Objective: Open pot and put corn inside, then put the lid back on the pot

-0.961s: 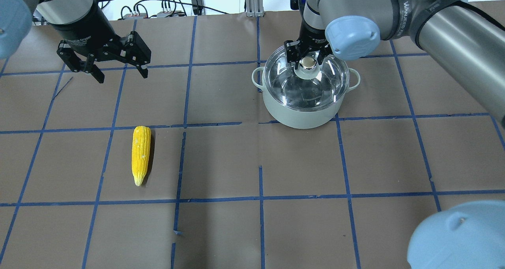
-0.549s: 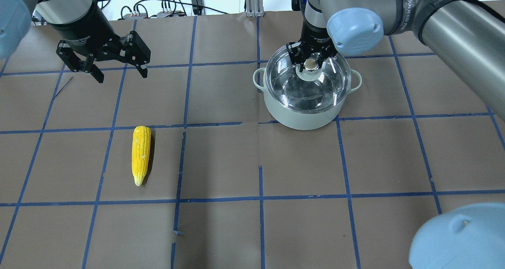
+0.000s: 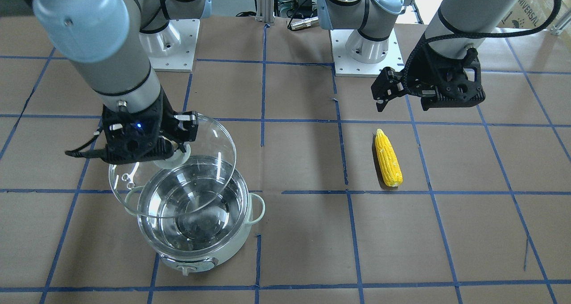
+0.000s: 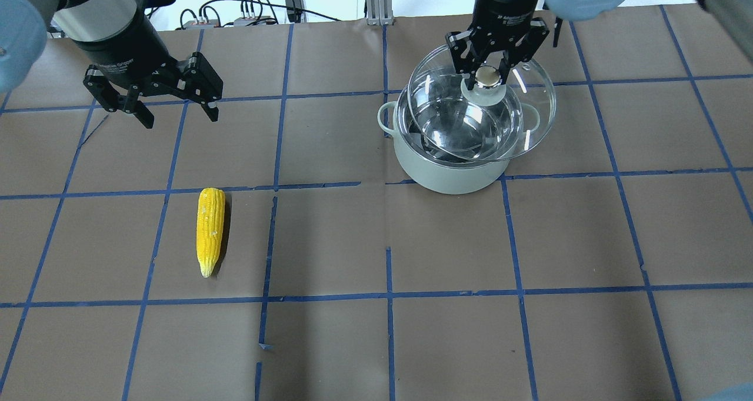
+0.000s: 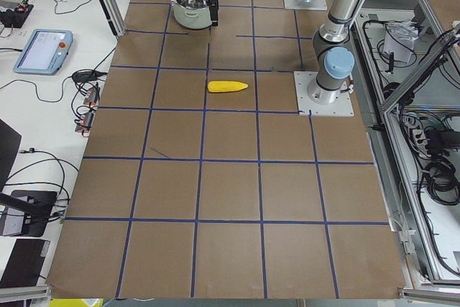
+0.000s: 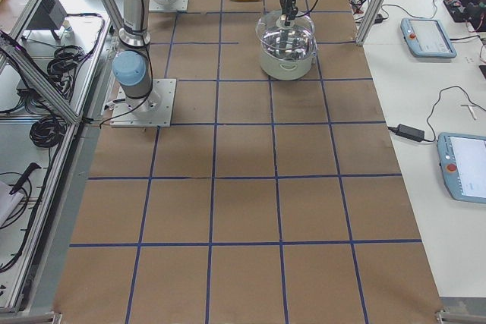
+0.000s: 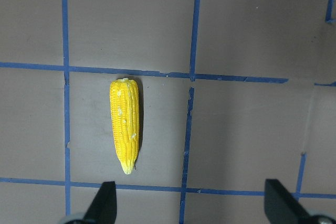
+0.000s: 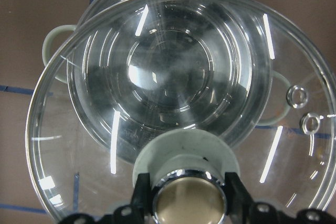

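Observation:
My right gripper (image 4: 488,73) is shut on the knob of the clear glass lid (image 4: 529,116) and holds it lifted above the pale mint pot (image 4: 447,174), shifted toward the robot's side. The lid (image 3: 214,137) and pot (image 3: 209,255) also show in the front view, and the lid (image 8: 79,145) fills the right wrist view with the pot's steel inside below. The yellow corn (image 4: 210,230) lies flat on the table at the left, also in the front view (image 3: 388,158) and left wrist view (image 7: 125,124). My left gripper (image 4: 172,108) is open and empty, hanging above the table behind the corn.
Brown paper with a blue tape grid (image 4: 388,295) covers the table. Cables and a power strip (image 4: 247,13) lie past the far edge. The arm bases (image 3: 366,50) stand at the robot's side.
My right gripper has lifted the lid off the pot and moved it up and slightly to the right. The left gripper and the corn have hardly moved.

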Motion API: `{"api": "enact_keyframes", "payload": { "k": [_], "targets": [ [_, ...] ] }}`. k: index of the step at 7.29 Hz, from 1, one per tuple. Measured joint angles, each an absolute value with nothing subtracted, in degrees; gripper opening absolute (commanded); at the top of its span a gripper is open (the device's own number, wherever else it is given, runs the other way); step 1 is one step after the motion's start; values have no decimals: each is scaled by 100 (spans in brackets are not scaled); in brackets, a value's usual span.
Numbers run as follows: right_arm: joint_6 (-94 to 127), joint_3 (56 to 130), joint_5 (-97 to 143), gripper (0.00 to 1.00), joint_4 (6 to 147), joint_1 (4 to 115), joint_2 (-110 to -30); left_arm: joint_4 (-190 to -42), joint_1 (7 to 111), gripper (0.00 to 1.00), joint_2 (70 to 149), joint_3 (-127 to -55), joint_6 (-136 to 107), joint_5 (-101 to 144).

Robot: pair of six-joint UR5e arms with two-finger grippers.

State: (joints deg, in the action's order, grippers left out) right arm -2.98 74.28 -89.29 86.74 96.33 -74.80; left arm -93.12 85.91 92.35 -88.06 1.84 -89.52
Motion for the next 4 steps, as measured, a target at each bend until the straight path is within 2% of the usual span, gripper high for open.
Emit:
{"api": "enact_keyframes", "payload": {
  "k": [2,4],
  "targets": [
    [-691,7546,-8921,40,8009,9265,-8206,-8971,8428,100,9369,-9289,692,-8940],
    [-907,8191,-8927,37,7807,8915,-8932,-7855,8252,100,9622,-10170,1008,-8943]
  ]
}}
